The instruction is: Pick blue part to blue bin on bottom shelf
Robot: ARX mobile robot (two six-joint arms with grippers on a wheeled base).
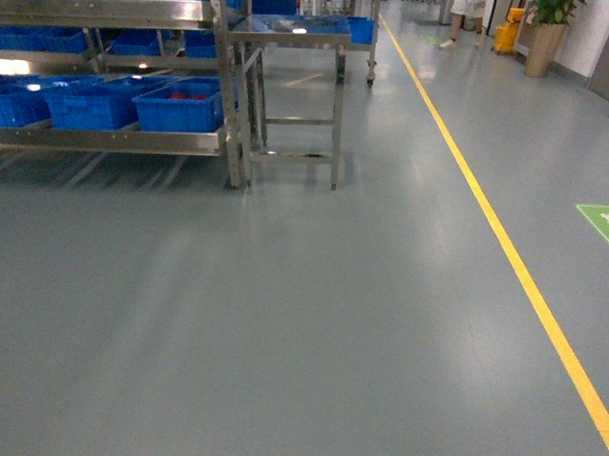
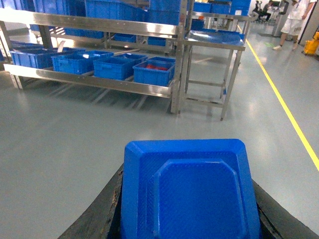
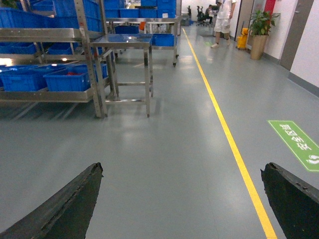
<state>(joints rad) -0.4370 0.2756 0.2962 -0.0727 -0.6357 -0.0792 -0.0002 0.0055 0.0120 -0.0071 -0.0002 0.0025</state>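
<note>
Left gripper point(image 2: 187, 209): jaws pinching the blue part point(image 2: 189, 191). Right gripper point(image 3: 182, 199): jaws spread over bare floor point(image 3: 174, 149). Blue bins point(image 1: 179, 106) on the bottom shelf point(image 1: 107, 139), at 10 o'clock in head view, close together.

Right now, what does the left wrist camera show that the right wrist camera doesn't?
Only the left wrist view shows the blue part, filling the bottom of the picture between the left gripper's black fingers, which are closed on it.

Only the right wrist view shows the right gripper open and empty, a green floor sign, and a potted plant by the wall.

Both show the bottom shelf with its blue crates, a steel table beside the rack, the yellow floor line and a person far down the aisle.
</note>
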